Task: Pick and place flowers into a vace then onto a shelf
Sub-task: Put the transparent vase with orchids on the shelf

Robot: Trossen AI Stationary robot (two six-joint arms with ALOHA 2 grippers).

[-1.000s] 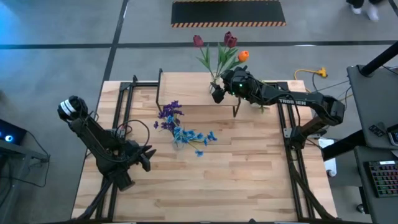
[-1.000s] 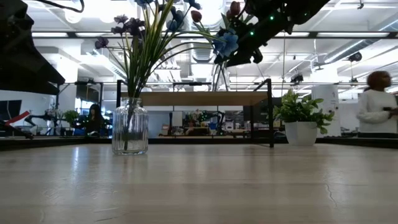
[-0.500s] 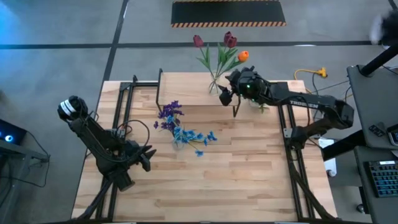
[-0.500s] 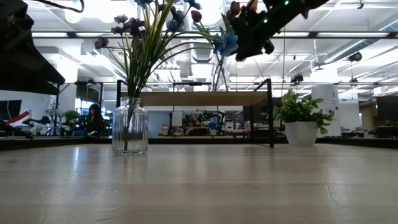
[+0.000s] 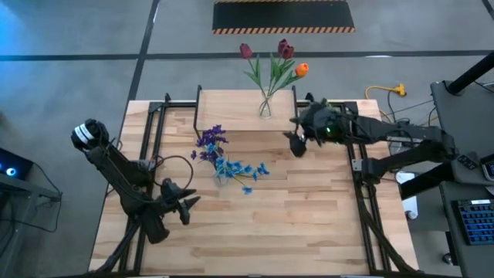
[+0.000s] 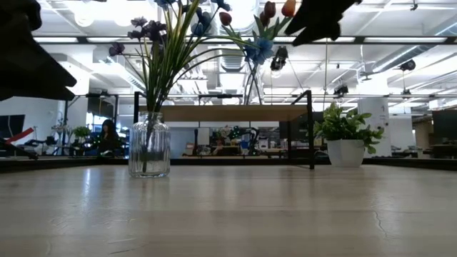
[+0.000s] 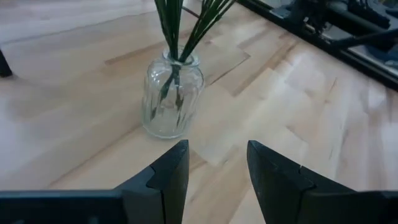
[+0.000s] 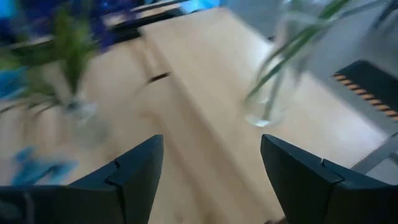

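Note:
A glass vase (image 5: pixel 265 108) with dark red tulips (image 5: pixel 282 50) and an orange bud (image 5: pixel 302 69) stands upright on the shelf's wooden top (image 5: pixel 231 104). A second glass vase (image 7: pixel 171 99) with a purple cluster (image 5: pixel 210 143) and blue blooms (image 5: pixel 239 170) stands on the table in front of the shelf. My right gripper (image 5: pixel 295 142) is open, in the air off the shelf's right end, apart from the shelf vase (image 8: pixel 270 99). My left gripper (image 7: pixel 217 146) is open, low over the table's near left part (image 5: pixel 187 207), facing the table vase.
A white pot with a leafy plant (image 6: pixel 345 139) stands at the table's far right, beside the shelf's black leg (image 6: pixel 311 128). Black frame rails run along the table's left (image 5: pixel 158 131) and right (image 5: pixel 361 162). Bare wood (image 5: pixel 270 232) lies toward the near edge.
My right gripper has drawn back from the vase on the shelf, moving toward the table's right and near side, past the shelf's right end. The vase stays upright on the shelf. My left gripper has shifted slightly toward the near edge.

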